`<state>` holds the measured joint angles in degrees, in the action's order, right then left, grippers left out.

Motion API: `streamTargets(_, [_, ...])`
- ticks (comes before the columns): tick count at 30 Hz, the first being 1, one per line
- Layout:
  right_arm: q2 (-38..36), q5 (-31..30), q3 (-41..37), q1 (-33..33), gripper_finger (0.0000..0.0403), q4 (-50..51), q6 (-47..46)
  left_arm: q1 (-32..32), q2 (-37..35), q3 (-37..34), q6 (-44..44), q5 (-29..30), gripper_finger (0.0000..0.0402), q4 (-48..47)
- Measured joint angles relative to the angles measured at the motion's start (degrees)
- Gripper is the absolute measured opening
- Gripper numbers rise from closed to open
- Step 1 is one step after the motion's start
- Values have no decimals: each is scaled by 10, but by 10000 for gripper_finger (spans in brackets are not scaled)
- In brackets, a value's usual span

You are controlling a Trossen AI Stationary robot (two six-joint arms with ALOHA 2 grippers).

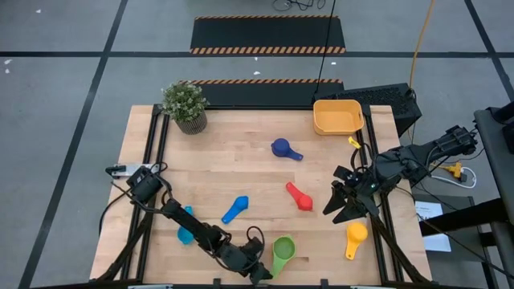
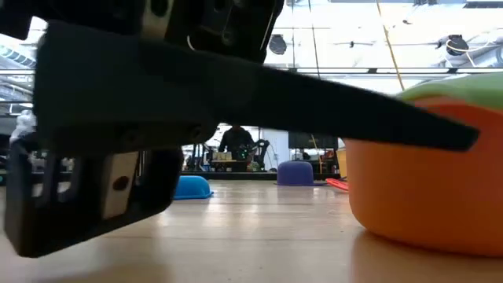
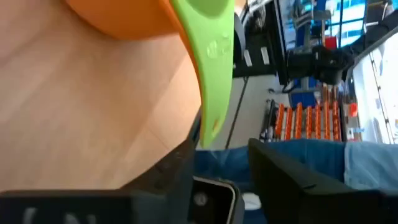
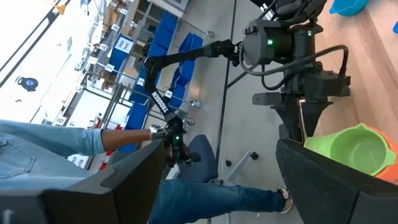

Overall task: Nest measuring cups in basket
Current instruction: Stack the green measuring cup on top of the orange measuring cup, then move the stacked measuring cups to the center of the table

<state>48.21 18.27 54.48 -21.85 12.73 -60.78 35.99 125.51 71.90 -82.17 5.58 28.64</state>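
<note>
The left gripper (image 1: pixel 263 271) fingers stand parted beside the green cup's (image 1: pixel 283 250) handle. Light, stiff, slippery plastic; grip that flat handle. The right gripper (image 1: pixel 341 210) hangs open.

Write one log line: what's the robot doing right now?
left hand: open by green cup nested in orange cup | right hand: open, waiting | basket: no cups
</note>
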Motion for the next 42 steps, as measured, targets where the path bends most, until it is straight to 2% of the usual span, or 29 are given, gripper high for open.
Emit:
streamTargets(6, [0,0,0,5,304,4,10,0,0,0,-29,-7,231,-1])
streamTargets(12, [0,1,0,5,304,40,19,0,0,0,-49,-6,254,-3])
streamTargets(17, [0,1,0,5,304,47,23,-7,-1,1,-39,-9,255,-30])
streamTargets(22, [0,1,0,5,304,47,24,-29,-1,1,15,-13,255,-24])
streamTargets(34, [0,1,0,5,304,47,15,-74,-1,1,95,-100,254,-20])
streamTargets(37, [0,1,0,5,304,47,15,-76,-1,1,106,-115,239,-20])
streamTargets(42, [0,1,0,5,304,47,16,-74,-1,1,119,-116,191,-19])
